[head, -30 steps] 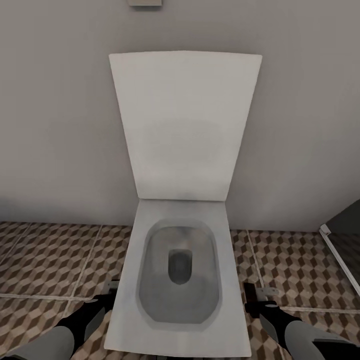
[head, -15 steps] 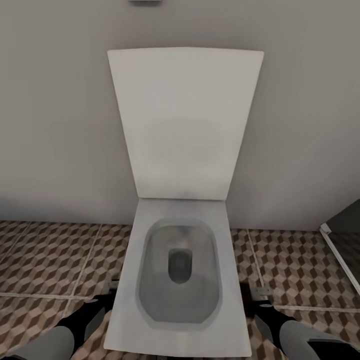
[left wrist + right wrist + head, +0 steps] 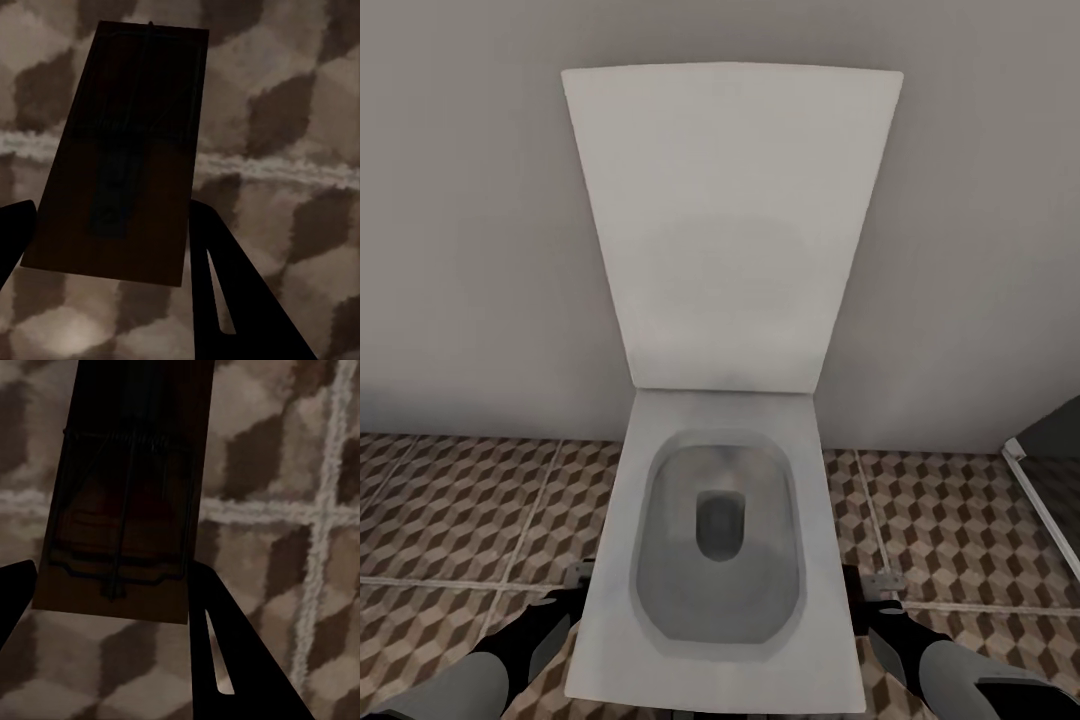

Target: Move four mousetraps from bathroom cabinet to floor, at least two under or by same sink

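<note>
The head camera has tilted or moved since a second ago: the white toilet [image 3: 720,560] with its raised lid [image 3: 730,220] now fills more of the view, and the small fixture on the wall above it has slid out of the top edge. The toilet itself sits where it did, on the cube-patterned bathroom floor [image 3: 460,510]. The left gripper [image 3: 575,585] and right gripper [image 3: 870,590] hang low on either side of the bowl. In the left wrist view the fingers [image 3: 225,292] clamp a mousetrap [image 3: 124,150] above the tiles; in the right wrist view a second mousetrap [image 3: 127,487] is pinched the same way.
</note>
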{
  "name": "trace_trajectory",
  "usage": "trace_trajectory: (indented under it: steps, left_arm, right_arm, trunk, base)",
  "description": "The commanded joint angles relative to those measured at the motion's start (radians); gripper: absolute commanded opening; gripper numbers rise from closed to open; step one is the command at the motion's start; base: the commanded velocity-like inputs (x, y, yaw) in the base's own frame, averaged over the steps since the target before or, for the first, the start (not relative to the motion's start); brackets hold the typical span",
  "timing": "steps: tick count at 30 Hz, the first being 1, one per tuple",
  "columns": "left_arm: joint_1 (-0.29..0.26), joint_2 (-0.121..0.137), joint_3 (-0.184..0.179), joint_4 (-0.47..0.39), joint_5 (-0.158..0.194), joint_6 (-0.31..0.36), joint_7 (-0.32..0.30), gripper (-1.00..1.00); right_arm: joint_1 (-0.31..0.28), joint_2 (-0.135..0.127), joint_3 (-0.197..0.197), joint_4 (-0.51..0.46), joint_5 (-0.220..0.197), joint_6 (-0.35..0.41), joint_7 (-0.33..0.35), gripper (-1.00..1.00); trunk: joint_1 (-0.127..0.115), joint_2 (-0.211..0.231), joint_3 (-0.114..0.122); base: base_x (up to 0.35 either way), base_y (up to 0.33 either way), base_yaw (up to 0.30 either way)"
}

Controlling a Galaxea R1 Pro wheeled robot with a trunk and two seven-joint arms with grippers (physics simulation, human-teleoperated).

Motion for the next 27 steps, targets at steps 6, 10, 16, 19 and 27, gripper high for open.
trace_trajectory:
  steps: [6,10,16,19,27]
  left_arm:
    - [0.0,0.001,-0.009,-0.003,0.006,0.005,0.006,-1.0]
    - [0.0,0.001,-0.009,-0.003,0.006,0.005,0.006,-1.0]
    - [0.0,0.002,-0.008,-0.003,0.006,0.004,0.007,-1.0]
    - [0.0,0.003,-0.008,-0.003,0.006,0.004,0.007,-1.0]
    - [0.0,0.008,-0.01,0.0,0.006,-0.029,0.007,-1.0]
  right_arm:
    - [0.0,-0.004,0.0,0.0,0.004,0.001,-0.003,-1.0]
    - [0.0,-0.006,-0.002,0.0,0.002,0.0,-0.003,-1.0]
    - [0.0,-0.009,-0.008,0.0,0.0,0.0,-0.004,-1.0]
    - [0.0,-0.01,-0.009,-0.001,-0.001,0.0,-0.003,-1.0]
    - [0.0,-0.011,-0.009,-0.002,-0.002,0.0,-0.004,-1.0]
  trunk:
    - [0.0,0.0,-0.001]
    - [0.0,0.0,-0.001]
    - [0.0,0.0,-0.001]
    - [0.0,0.0,-0.001]
    - [0.0,0.0,-0.001]
  base:
    - [0.0,0.0,0.0]
    - [0.0,0.0,0.0]
    - [0.0,0.0,0.0]
    - [0.0,0.0,0.0]
    - [0.0,0.0,0.0]
